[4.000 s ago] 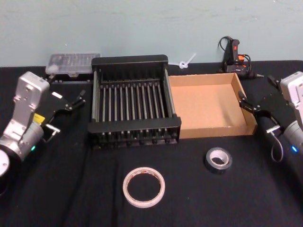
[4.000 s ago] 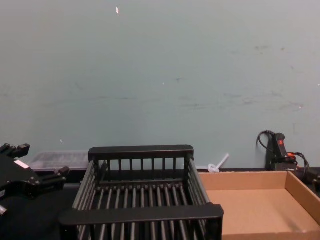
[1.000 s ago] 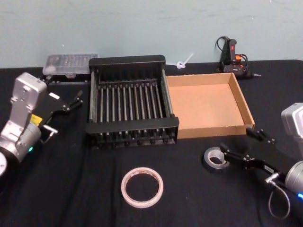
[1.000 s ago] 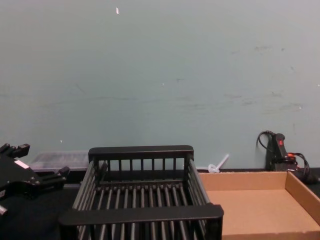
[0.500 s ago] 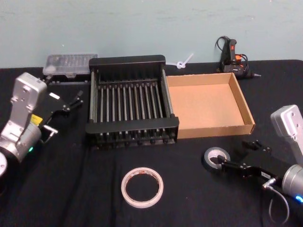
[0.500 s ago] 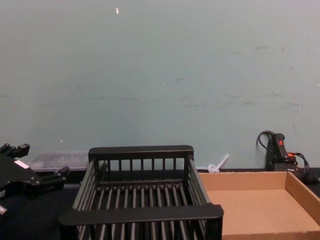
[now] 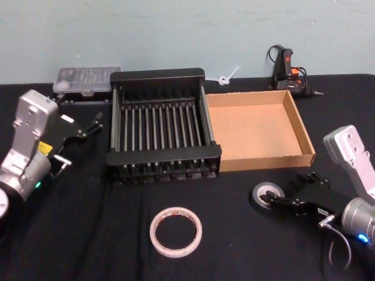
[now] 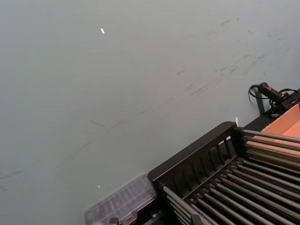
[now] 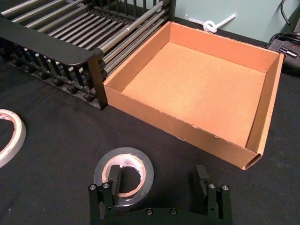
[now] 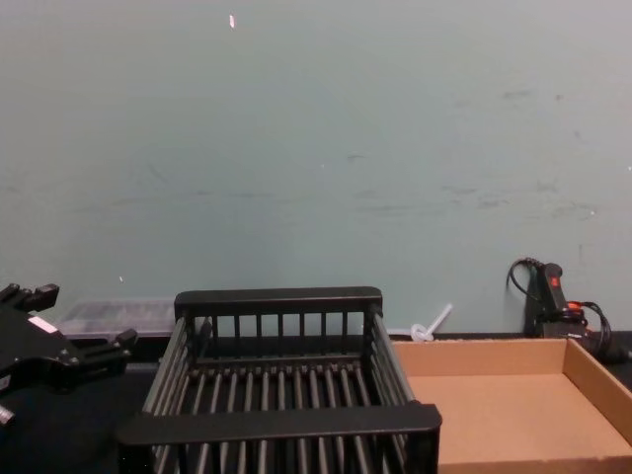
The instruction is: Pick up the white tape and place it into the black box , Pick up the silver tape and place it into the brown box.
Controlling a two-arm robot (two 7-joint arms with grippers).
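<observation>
- Lowered and swung in from beside the brown box (image 7: 258,129) four seconds ago, the right gripper (image 7: 288,193) now sits at table level just in front of that tray; its jaws are spread wide, one finger (image 9: 114,176) over the silver tape's pale core and the other out beside the roll.
- Silver tape (image 7: 267,196) lies flat on the black tablecloth (image 7: 88,234), just in front of the middle of the brown box's front wall and apart from it.
- White tape (image 7: 176,232) lies flat farther front and to the left of the brown box, before the black box (image 7: 161,123).
- Black box stands touching the brown box's left wall; both hold nothing.
- Left gripper (image 7: 82,126) hangs parked well to the left of the brown box, beyond the crate, its jaws standing open.
- Behind the brown box, a pale blue-green wall (image 10: 316,148) bears faint scuffs; against it lie a clear plastic case (image 7: 88,79), a white zip tie (image 7: 229,76) and a black glue gun (image 7: 287,67).
</observation>
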